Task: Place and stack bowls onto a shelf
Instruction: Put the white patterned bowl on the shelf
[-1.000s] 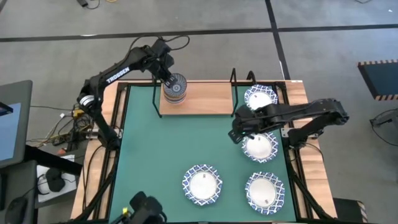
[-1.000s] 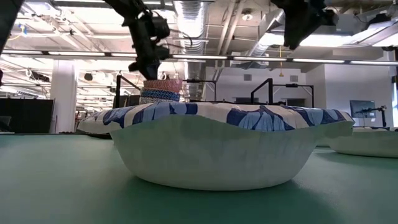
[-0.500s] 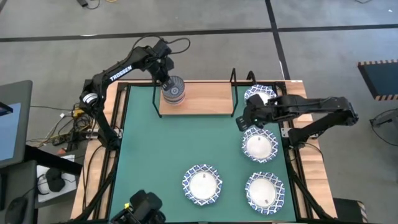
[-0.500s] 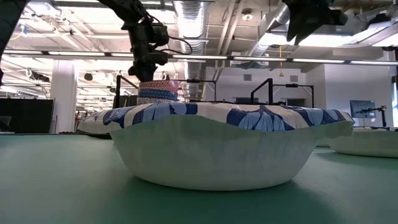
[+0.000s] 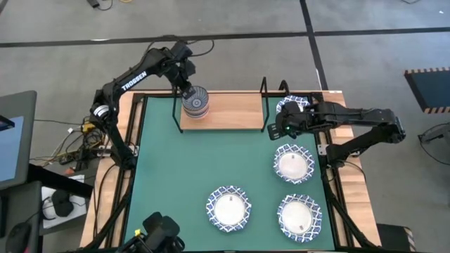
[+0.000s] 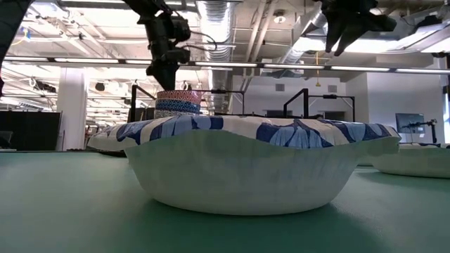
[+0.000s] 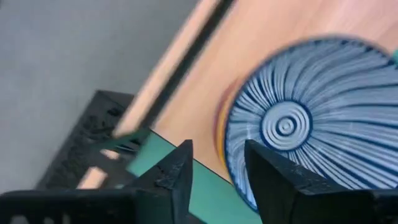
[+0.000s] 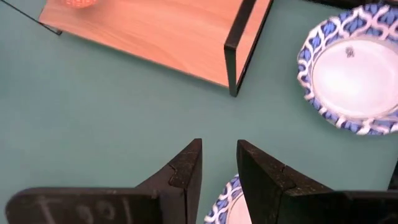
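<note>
Bowls: small striped stack on shelf | left tool narrow, empty | right tool narrow, empty

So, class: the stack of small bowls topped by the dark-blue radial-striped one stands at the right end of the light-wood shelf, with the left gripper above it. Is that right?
Not quite. The high view shows the stack of small bowls topped by the dark-blue radial-striped one at the left end of the light-wood shelf, not the right. The left gripper is indeed above it.
</note>
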### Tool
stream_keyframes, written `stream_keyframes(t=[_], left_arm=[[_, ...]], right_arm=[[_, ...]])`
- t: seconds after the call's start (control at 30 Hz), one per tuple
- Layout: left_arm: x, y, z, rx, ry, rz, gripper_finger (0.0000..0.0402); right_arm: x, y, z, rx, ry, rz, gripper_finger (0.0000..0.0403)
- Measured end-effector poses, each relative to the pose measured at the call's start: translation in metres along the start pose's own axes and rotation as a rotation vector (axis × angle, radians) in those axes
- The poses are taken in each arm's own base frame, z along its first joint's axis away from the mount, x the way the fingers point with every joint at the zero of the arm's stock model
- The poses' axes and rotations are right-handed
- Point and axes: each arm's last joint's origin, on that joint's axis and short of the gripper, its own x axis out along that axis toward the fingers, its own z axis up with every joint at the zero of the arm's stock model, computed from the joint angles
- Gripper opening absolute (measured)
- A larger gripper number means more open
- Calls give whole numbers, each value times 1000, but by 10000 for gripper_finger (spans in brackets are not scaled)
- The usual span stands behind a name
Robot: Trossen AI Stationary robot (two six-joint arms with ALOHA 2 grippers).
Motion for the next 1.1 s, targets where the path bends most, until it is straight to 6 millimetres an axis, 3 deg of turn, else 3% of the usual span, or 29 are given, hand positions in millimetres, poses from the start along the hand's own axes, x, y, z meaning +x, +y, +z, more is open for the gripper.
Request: stream_keyframes(t=[0.3, 0.5, 0.63, 0.87, 1.1], left_arm=[[-43, 9, 19, 4, -166, 18, 151], [-66, 0, 39, 82, -460, -275, 151], [-75, -14, 54, 137, -622, -464, 151], [-77, -50, 64, 303, -688, -499, 151], [-68, -53, 68, 324, -720, -475, 151]], right_arm=[[-5, 0, -17, -4, 60, -34, 128], [-7, -2, -22, 16, 89, -59, 128], [-3, -9, -14, 71, 89, -109, 128], [9, -30, 15, 237, 89, -216, 128], [16, -57, 34, 328, 133, -346, 128]])
